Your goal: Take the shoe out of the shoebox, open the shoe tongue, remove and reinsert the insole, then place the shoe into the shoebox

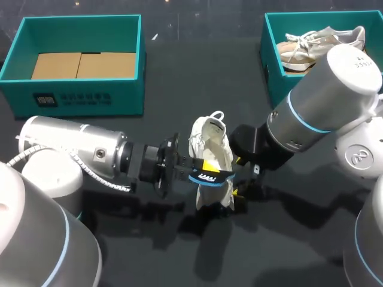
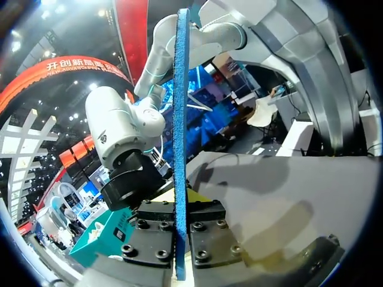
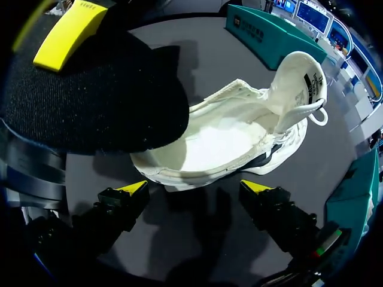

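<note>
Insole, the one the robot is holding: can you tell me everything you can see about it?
The insole is thin and flat, with a black, fabric-looking top and a blue edge. It is out of the white sneaker, held over its front part. The left gripper is shut on it, its fingers pressing from both sides. Whether it touches the sneaker cannot be told.

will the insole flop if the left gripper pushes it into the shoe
The insole looks thin edge-on yet stands straight from the left gripper, so probably fairly stiff and light. The shoe lies loose, right gripper open, so it may slide.
</note>
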Controlling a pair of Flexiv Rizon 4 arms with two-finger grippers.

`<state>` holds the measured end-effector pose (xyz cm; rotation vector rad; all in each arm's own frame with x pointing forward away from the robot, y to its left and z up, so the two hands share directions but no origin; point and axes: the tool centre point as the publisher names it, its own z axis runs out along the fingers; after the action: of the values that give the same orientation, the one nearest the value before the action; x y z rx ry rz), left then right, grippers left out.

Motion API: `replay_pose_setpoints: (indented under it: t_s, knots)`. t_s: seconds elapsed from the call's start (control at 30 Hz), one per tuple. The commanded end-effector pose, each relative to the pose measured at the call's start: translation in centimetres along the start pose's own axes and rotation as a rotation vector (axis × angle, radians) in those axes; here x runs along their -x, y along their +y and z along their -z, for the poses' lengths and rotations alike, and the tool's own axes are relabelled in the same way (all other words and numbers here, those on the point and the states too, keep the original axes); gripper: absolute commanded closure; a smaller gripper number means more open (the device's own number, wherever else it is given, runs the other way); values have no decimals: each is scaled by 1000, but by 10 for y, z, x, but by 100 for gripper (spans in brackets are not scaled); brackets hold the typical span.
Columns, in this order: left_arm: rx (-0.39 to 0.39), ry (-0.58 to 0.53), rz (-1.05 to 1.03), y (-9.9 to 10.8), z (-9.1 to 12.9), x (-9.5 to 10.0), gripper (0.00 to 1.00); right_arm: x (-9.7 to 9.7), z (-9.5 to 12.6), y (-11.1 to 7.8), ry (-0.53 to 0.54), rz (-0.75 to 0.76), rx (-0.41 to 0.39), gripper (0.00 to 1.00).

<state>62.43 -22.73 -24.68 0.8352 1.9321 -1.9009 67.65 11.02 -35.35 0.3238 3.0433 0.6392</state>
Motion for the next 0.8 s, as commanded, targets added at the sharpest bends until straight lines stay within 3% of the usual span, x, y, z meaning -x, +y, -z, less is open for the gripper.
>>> replay_pose_setpoints:
  t_s: [0.03,0.8]
  knots:
    - [-16,-32,3,9,-12,-4,100,-1,0,-1,-2,0,1,0]
    - [27,-141,91,26,-23,4,100,-1,0,-1,-2,0,1,0]
